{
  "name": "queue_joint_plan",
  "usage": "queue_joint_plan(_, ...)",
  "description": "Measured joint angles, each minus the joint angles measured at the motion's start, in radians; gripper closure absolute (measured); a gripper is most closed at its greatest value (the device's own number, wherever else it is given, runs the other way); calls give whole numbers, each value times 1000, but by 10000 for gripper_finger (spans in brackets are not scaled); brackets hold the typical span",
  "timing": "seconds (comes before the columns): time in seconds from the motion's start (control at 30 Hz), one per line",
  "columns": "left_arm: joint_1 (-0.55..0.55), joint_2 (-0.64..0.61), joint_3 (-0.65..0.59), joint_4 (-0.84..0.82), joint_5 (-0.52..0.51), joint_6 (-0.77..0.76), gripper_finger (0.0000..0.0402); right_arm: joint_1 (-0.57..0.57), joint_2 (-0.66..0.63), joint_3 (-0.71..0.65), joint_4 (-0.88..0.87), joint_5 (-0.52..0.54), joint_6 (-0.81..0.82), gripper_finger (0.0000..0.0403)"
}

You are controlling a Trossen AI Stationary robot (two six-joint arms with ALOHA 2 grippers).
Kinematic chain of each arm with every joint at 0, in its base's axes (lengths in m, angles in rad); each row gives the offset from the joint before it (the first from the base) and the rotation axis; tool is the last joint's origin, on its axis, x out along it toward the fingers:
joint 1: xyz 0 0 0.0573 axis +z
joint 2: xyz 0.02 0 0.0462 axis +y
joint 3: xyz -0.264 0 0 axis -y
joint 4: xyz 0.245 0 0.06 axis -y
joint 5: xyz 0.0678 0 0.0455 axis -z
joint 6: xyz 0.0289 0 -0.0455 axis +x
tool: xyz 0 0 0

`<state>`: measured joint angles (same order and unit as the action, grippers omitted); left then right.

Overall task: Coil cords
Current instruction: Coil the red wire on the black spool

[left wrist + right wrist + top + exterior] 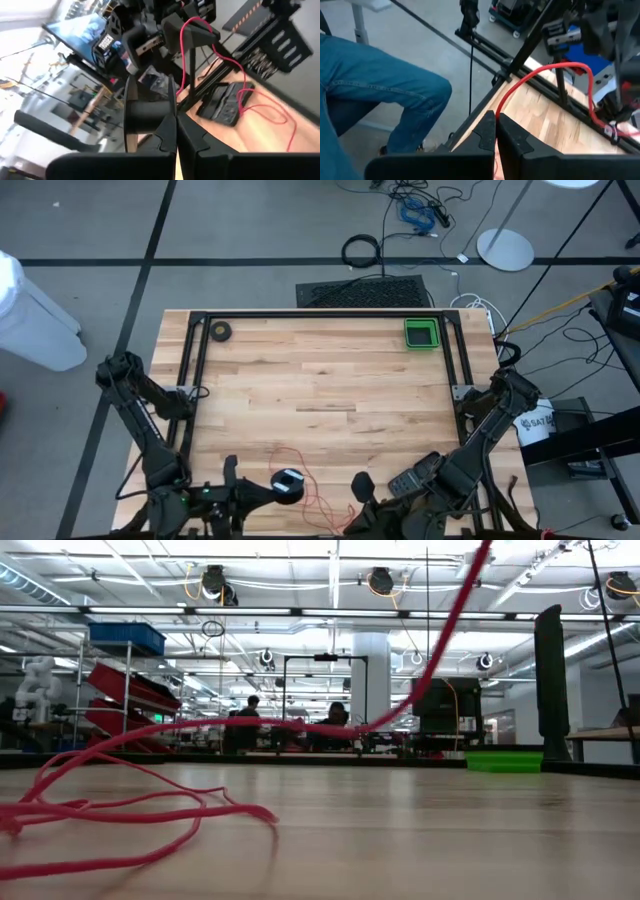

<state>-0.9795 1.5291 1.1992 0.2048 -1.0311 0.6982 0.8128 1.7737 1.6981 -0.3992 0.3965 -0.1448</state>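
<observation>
Cords (297, 483) are what we see at the near edge of the worktop (320, 380), between the two arms: thin red wire looping loosely over the wood, near a small round black spool with white labels. Working from largest to smallest, we note the wooden worktop first, then a person's leg in blue jeans (380, 95) showing in the right wrist view beside the worktop's edge. At the far right corner sits a green tray (421, 334), and at the far left corner a small dark tape roll (220, 331). Our left claw (175, 137) is clenched, fingers pressed together on the black spool; we cannot tell whether it grips any wire. Our right claw (496, 127) is clenched too, with red wire running up from beside its fingertips.
</observation>
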Motion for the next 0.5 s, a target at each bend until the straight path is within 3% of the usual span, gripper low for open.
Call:
queue_joint_plan(0.1, 31, 0, 0, -17, 77, -69, 402, 1, 0, 0, 22, -1, -1, 403)
queue_joint_plan(0.3, 116, 0, 0, -66, 385, -253, 402, 1, 0, 0, 26, -1, -5, 403)
queue_joint_plan(0.5, 212, 0, 0, -180, 626, -450, 402, 7, 1, 0, 25, 34, -56, 403)
